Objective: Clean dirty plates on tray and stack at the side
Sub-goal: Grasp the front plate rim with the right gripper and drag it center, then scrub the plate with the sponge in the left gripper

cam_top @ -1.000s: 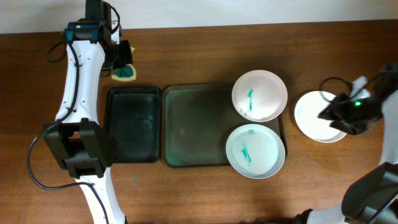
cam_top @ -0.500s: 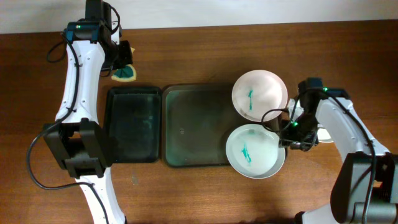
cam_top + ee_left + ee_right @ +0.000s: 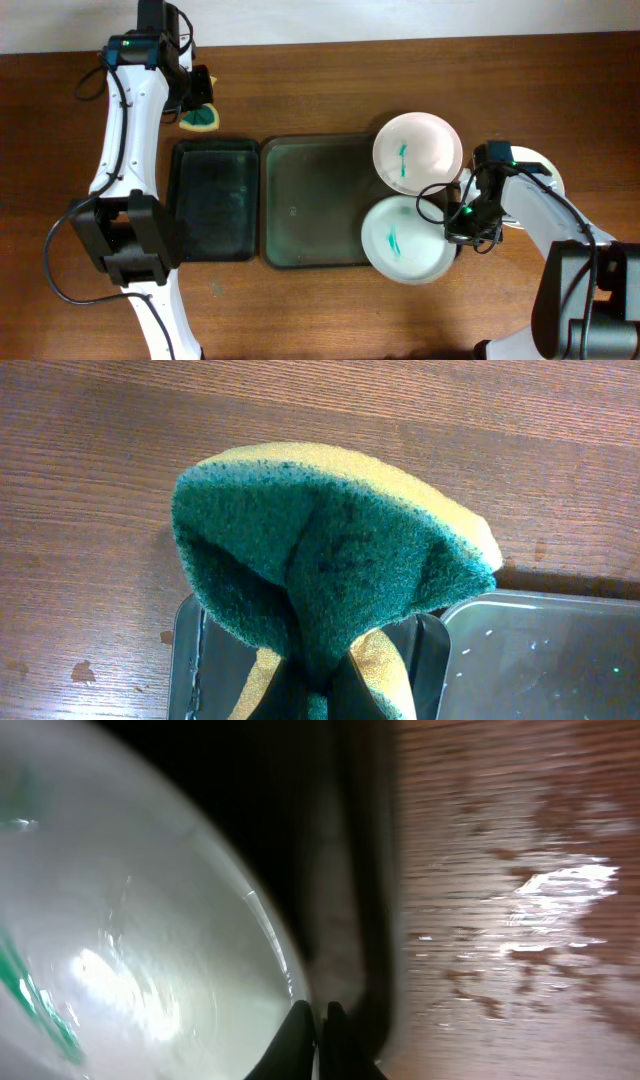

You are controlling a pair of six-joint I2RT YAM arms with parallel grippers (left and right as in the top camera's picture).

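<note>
Two white plates with green smears sit on the right end of the dark tray (image 3: pixel 310 200): a far plate (image 3: pixel 418 152) and a near plate (image 3: pixel 405 240). My right gripper (image 3: pixel 462 226) is shut on the near plate's right rim. In the right wrist view the jaws (image 3: pixel 320 1022) pinch that rim of the plate (image 3: pixel 120 920). My left gripper (image 3: pixel 198 105) is shut on a green and yellow sponge (image 3: pixel 201 120) and holds it over the table behind the black tray. The sponge (image 3: pixel 330 550) covers the middle of the left wrist view and leaves the fingertips in sight.
A black tray (image 3: pixel 212 198) lies to the left of the dark tray. A clean white plate (image 3: pixel 545 170) sits on the wooden table at the right, partly under my right arm. The tray's raised rim (image 3: pixel 350 870) runs beside the held plate.
My right arm moved left from the clean plate to the near dirty plate and shut on its right rim. The plate shifted slightly left. The left arm has not moved.
</note>
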